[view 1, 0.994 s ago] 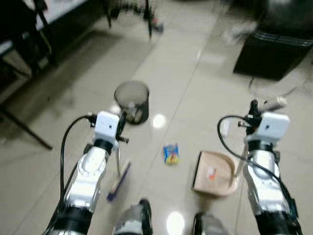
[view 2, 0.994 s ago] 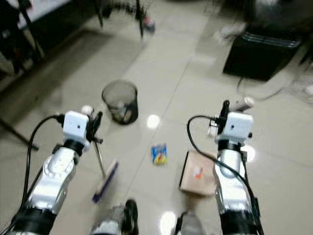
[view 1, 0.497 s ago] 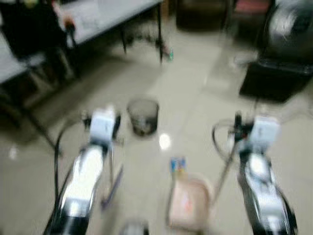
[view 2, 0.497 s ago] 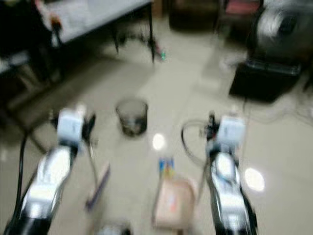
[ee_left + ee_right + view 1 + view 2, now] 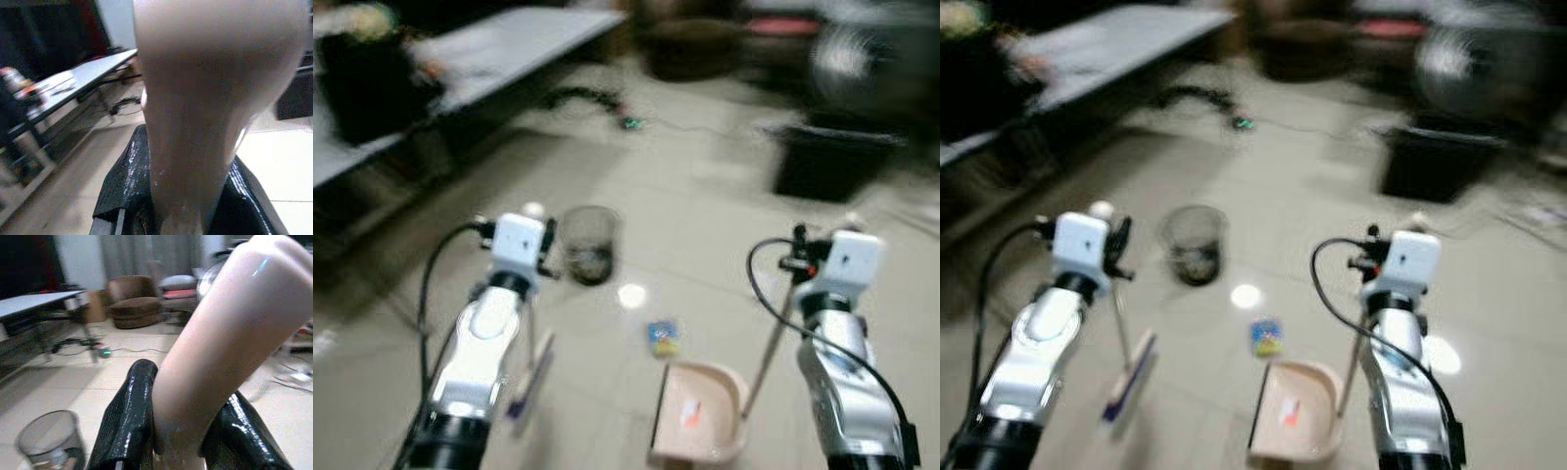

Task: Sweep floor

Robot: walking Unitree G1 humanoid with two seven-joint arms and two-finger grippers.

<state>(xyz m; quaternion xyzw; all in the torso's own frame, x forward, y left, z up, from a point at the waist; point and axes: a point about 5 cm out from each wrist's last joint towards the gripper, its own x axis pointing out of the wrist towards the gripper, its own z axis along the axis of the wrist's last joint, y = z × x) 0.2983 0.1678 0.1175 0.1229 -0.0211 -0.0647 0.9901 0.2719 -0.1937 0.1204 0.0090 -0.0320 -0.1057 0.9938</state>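
The left gripper [image 5: 188,215] is clamped on the broom [image 5: 530,377] handle at lower left, the right gripper [image 5: 178,440] on the dustpan [image 5: 697,426] handle at lower centre. A candy wrapper [image 5: 663,337] lies mid-frame, just above the pan. Judged step: lining up; next, brush it in.

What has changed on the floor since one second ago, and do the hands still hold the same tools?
The dustpan has moved closer to the snack packet. The camera view has also tilted upward, showing more of the room. The left hand still grips the broom handle, and the right hand still grips the dustpan handle. The bin stays where it was.
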